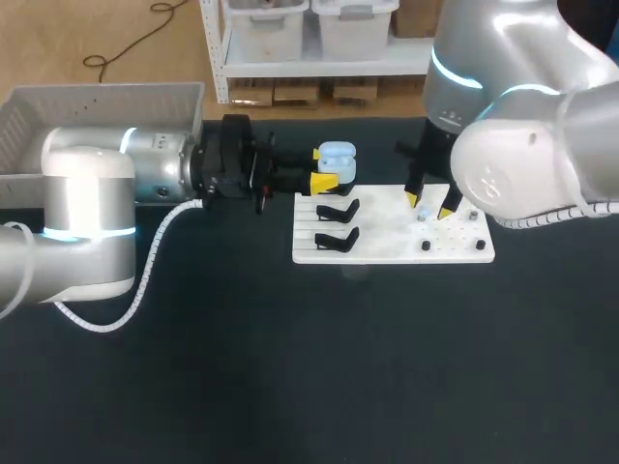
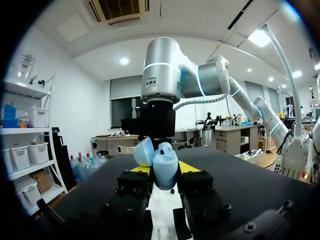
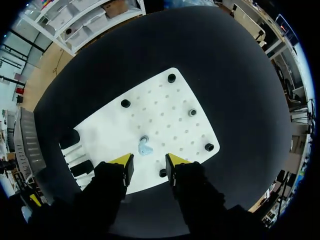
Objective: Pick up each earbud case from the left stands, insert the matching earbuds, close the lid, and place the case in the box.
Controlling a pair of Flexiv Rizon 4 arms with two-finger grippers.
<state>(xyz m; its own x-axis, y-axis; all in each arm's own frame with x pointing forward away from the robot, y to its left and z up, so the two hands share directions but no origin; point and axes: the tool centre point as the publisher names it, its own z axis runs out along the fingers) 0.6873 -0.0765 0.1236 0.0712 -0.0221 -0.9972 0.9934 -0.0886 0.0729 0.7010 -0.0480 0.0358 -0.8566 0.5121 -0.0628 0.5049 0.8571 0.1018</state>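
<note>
A light blue earbud case [image 1: 338, 162] with its lid up is held just above the far left corner of the white board [image 1: 387, 242]. My left gripper [image 1: 321, 169] is shut on it. In the left wrist view the case [image 2: 165, 167] stands upright between the yellow tips, its lid [image 2: 143, 151] tipped back. My right gripper [image 1: 430, 206] hangs over the board's right part, open and holding nothing. From the right wrist, a small light blue earbud [image 3: 145, 148] lies on the board just ahead of the right gripper [image 3: 148, 163], beside a small peg [image 3: 144, 138].
Three black stands [image 1: 337, 210] [image 1: 336, 238] sit on the board's left part, all without a case. Small black pegs [image 1: 426, 246] [image 1: 481, 245] dot its right part. A grey bin [image 1: 97, 101] stands at the table's far left, behind my left arm.
</note>
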